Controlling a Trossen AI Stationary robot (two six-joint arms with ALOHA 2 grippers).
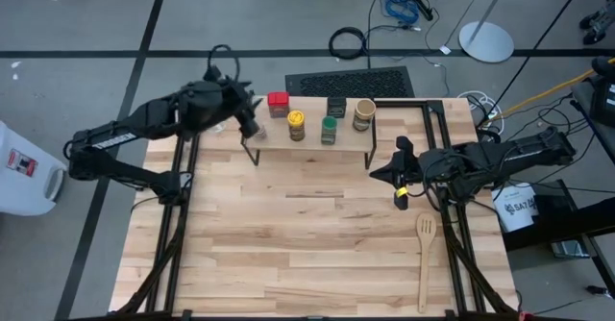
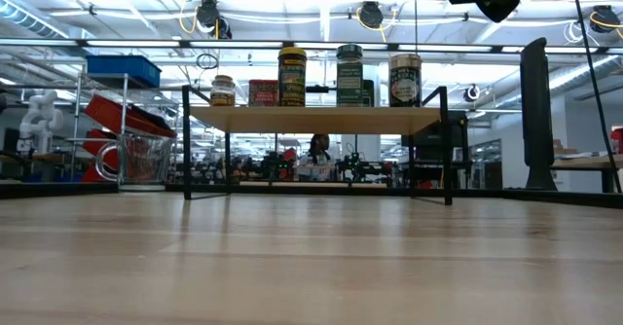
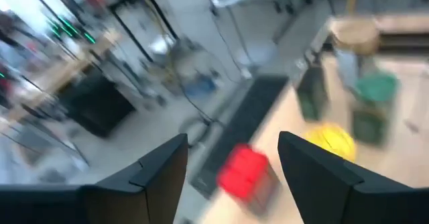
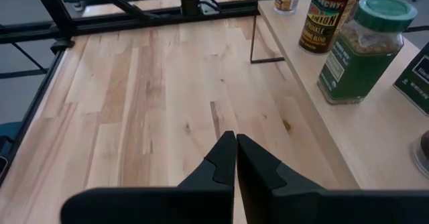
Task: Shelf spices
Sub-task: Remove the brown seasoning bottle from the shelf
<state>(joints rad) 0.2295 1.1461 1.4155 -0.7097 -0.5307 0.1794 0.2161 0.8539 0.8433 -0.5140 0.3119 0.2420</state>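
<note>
The shelf [image 1: 309,144] stands at the table's far middle, its light plank on thin black legs. On the plank stand the spices: a red square tin [image 1: 279,101], a yellow jar [image 1: 297,124], a green-lidded jar [image 1: 329,129], a dark tin [image 1: 336,107], a tan jar [image 1: 363,114] and a tiny brown jar [image 2: 222,90] at the left end. My left gripper [image 3: 232,140] hovers open over the shelf's left end with nothing between its fingers; the red tin [image 3: 244,177] shows beyond them. My right gripper [image 4: 231,140] hangs shut above the table, off the shelf's right end.
A wooden spatula [image 1: 424,263] lies near the table's right front corner. The wooden tabletop [image 1: 288,234] in front of the shelf is bare planks. Black frame rails [image 1: 178,215] run along the table's left and right sides. A dark grille [image 1: 351,81] sits behind the shelf.
</note>
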